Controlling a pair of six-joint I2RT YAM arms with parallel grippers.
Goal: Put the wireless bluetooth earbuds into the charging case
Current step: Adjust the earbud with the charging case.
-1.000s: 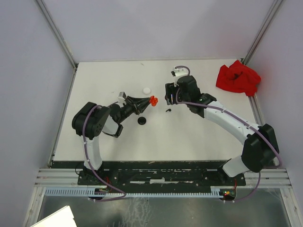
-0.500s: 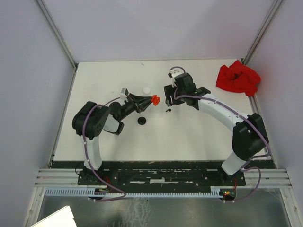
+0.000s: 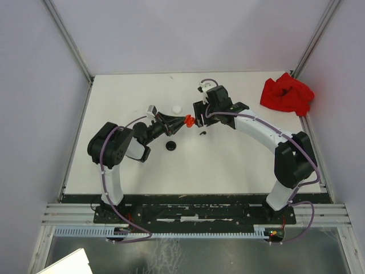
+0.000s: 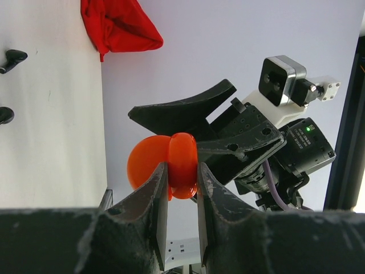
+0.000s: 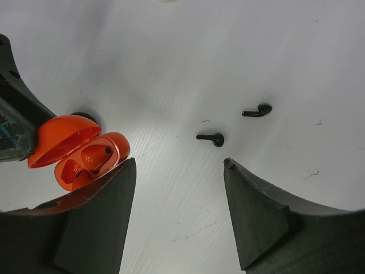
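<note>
While the left gripper (image 4: 181, 171) pinches the open orange case (image 5: 80, 151), the spread right gripper (image 5: 179, 165) has swung in to its 2 o'clock. The black earbuds (image 5: 211, 137) lie unpicked.

Cut off at upper edge: red cloth (image 4: 117, 25). Hidden within left gripper (image 4: 181, 170): lower rim of orange case (image 4: 145, 165). Small but visible from above: black earbuds (image 3: 202, 133).

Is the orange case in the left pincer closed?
No, the orange case held in the left pincer stands wide open, with its inside in plain sight.
</note>
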